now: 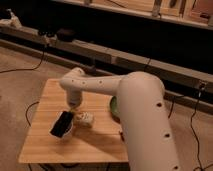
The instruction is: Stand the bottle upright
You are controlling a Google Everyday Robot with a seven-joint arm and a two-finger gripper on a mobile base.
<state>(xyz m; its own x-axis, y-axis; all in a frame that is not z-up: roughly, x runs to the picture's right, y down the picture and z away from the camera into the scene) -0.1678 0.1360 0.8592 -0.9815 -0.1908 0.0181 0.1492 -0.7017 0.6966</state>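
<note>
The bottle point(84, 118) is laid near the middle of the table point(45, 100). A rectangular object point(62, 124) is set just left of it, nearer the front edge. A bowl point(113, 106) is seen to its right. The gripper point(74, 106) is held just behind the bottle.

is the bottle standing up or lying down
Lying down: the bottle rests on its side on the table, with the gripper right above its left end.
</note>
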